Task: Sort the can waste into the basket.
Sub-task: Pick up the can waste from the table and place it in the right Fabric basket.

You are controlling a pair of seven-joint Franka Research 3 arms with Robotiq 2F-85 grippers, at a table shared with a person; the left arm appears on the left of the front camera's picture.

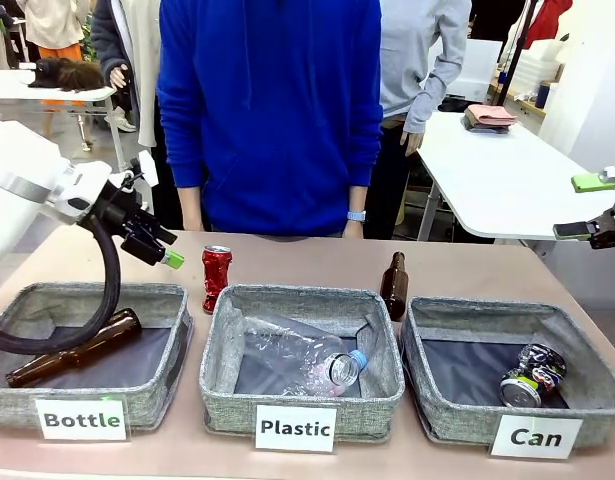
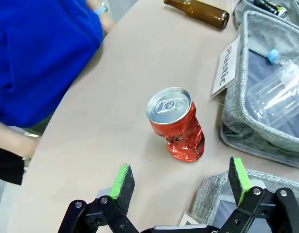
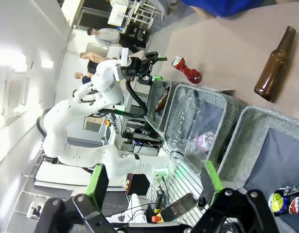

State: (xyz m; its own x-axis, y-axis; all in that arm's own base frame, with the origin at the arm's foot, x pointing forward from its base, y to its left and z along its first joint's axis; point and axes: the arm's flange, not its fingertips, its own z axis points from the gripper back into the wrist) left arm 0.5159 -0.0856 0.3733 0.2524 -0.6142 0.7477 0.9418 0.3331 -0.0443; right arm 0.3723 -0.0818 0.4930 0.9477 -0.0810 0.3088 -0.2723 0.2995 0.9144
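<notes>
A dented red can [image 1: 216,277] with a silver top stands upright on the table behind the "Plastic" basket; the left wrist view shows the same red can [image 2: 177,125] just beyond my fingers. My left gripper [image 1: 159,250] hovers open a little left of it and above the table, and that gripper [image 2: 181,182] holds nothing. A dark silvery can [image 1: 530,375] lies in the grey "Can" basket [image 1: 457,410] at the right; the right wrist view catches this can [image 3: 285,201] and the basket [image 3: 246,131]. My right gripper [image 1: 587,207] hangs open high at the right edge, empty [image 3: 154,182].
The "Bottle" basket [image 1: 137,395] holds a brown bottle [image 1: 75,347]. A crushed clear bottle [image 1: 307,360] lies in the "Plastic" basket [image 1: 217,380]. Another brown bottle [image 1: 394,286] lies on the table behind the gap between the middle and right baskets. A person in blue [image 1: 272,110] stands at the far edge.
</notes>
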